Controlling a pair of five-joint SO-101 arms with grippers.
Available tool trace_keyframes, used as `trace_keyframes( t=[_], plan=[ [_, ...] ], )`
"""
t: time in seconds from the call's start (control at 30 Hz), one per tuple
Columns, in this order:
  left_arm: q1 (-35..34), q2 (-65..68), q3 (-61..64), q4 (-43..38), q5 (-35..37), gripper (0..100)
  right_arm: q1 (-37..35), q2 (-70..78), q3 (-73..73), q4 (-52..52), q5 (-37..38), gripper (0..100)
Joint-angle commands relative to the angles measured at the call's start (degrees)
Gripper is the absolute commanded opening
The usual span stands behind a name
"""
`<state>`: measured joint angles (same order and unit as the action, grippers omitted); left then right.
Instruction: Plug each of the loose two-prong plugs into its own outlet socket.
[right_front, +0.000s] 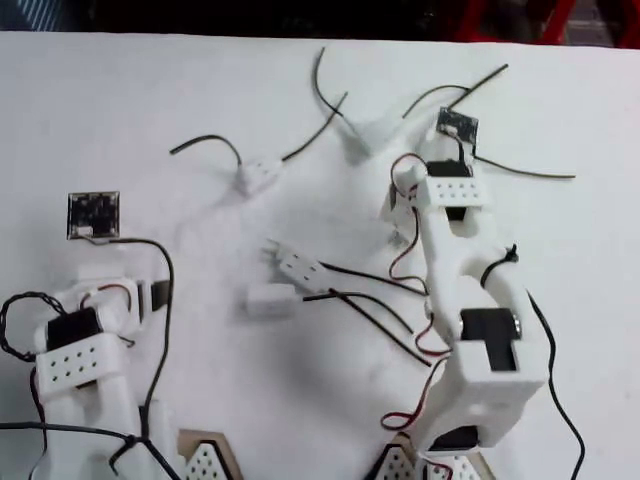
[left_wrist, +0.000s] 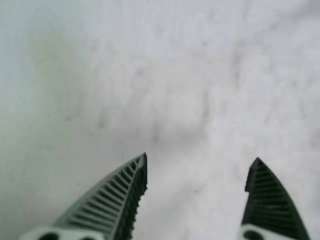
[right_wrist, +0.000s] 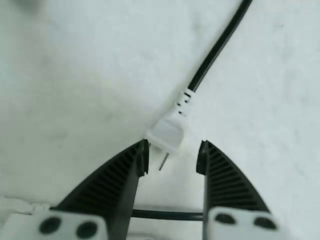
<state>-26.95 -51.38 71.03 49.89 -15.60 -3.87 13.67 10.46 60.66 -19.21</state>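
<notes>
Straddling the white 2-prong plug on the far side of the table, the right gripper stands open and nearer than the open left gripper; the plug's long axis runs away, prongs toward the jaws, cord trailing farther.

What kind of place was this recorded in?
Probably a robotics lab or workshop bench: a white table, a left arm and right arm with exposed wiring, and short-corded plugs beside a socket block.
</notes>
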Motion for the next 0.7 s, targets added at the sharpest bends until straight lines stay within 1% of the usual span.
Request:
trace_keyframes(
  t=[0.0, 0.1, 0.3, 0.5, 0.6, 0.63, 0.67],
  plan=[
    [-0.2, -1.2, -0.4, -1.1, 0.4, 31, 1.2, 3.1, -5.3, 0.7, -1.9, 15.2],
    [-0.2, -1.2, -0.4, -1.1, 0.4, 31, 1.9, 7.3, -8.8, 1.3, -4.0, 15.2],
    [-0.2, -1.2, -0.4, -1.1, 0.4, 31, 1.8, 13.0, -14.5, 8.2, -6.2, 15.2],
    [-0.2, -1.2, -0.4, -1.1, 0.3, 31, 0.2, 16.0, -15.7, 9.9, -6.6, 14.5],
    [-0.2, -1.2, -0.4, -1.1, 0.2, 31, -0.4, 15.7, -15.7, 11.2, -6.1, 6.4],
    [-0.2, -1.2, -0.4, -1.1, 0.2, 31, -0.4, 15.0, -15.7, 11.6, -5.5, 2.7],
    [-0.2, -1.2, -0.4, -1.1, 0.2, 31, -0.4, 13.8, -15.7, 12.4, -3.6, 1.0]
  ],
)
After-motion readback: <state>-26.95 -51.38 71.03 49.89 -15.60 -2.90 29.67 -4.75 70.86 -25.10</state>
